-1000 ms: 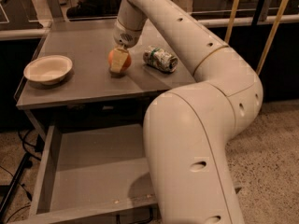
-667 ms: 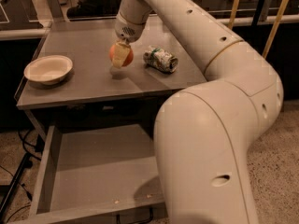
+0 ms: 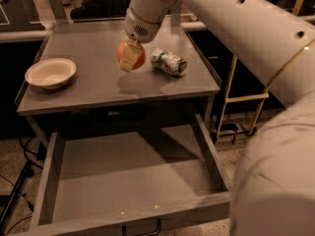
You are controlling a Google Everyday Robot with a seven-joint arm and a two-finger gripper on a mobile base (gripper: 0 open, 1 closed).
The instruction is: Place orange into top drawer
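Observation:
My gripper (image 3: pixel 131 57) hangs over the middle of the grey table top, shut on the orange (image 3: pixel 137 58), which it holds clear above the surface; a shadow lies on the table below it. One cream finger (image 3: pixel 128 57) covers the fruit's front. The top drawer (image 3: pixel 49 181) is pulled open below the table's front edge, its flat grey bottom bare, with its dark handle (image 3: pixel 142 230) at the lower edge of the view. The orange is behind the drawer's opening, over the table.
A shallow cream bowl (image 3: pixel 50 73) sits at the table's left. A green-and-white can (image 3: pixel 169 62) lies on its side just right of the orange. My white arm (image 3: pixel 275 82) fills the right side. A wooden ladder-like frame (image 3: pixel 241 97) stands right of the table.
My gripper has lifted the orange off the table top and moved it slightly forward. The camera has not moved.

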